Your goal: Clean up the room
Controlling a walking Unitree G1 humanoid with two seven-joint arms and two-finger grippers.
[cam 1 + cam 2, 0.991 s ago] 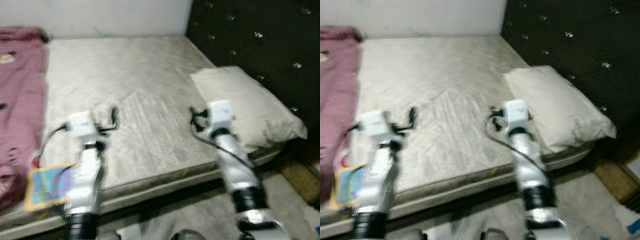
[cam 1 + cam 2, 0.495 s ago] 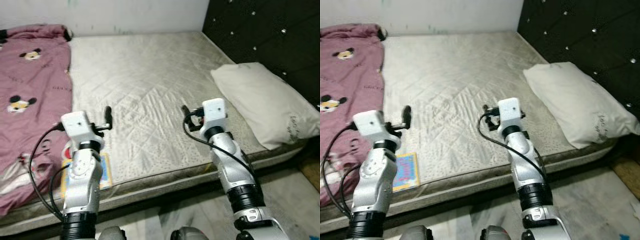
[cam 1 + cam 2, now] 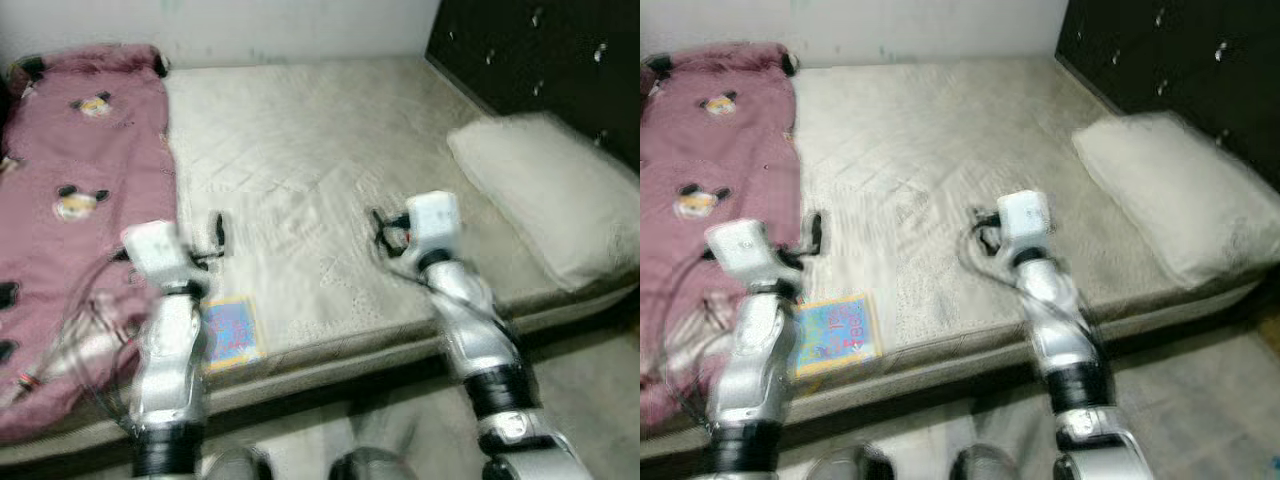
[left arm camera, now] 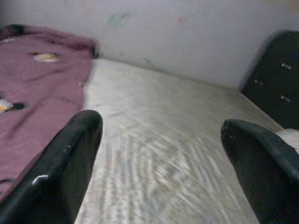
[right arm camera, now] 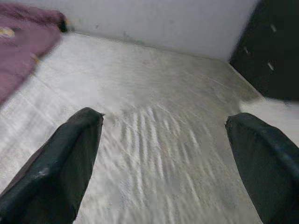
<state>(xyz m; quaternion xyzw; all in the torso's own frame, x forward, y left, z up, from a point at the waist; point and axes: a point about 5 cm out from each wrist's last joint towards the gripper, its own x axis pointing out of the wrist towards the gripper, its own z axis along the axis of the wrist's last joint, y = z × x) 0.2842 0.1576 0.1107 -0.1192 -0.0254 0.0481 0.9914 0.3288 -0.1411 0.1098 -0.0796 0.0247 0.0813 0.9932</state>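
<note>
Both pincers, left pincer (image 4: 159,140) and right pincer (image 5: 163,140), spread, empty, mid-frame over bed (image 3: 300,150); blur risked misjudging book (image 3: 232,330) at lower left.

Counts: 1 mattress (image 3: 300,150), 1 pillow (image 3: 540,195), 1 pink blanket (image 3: 75,210) with cartoon mouse prints, 3 prints readable, rest blurred. 1 colourful booklet (image 3: 835,335) at the mattress edge. 1 dark tufted headboard (image 3: 540,60). 2 arms, 2 grippers: left gripper (image 4: 161,154), right gripper (image 5: 163,154).
</note>
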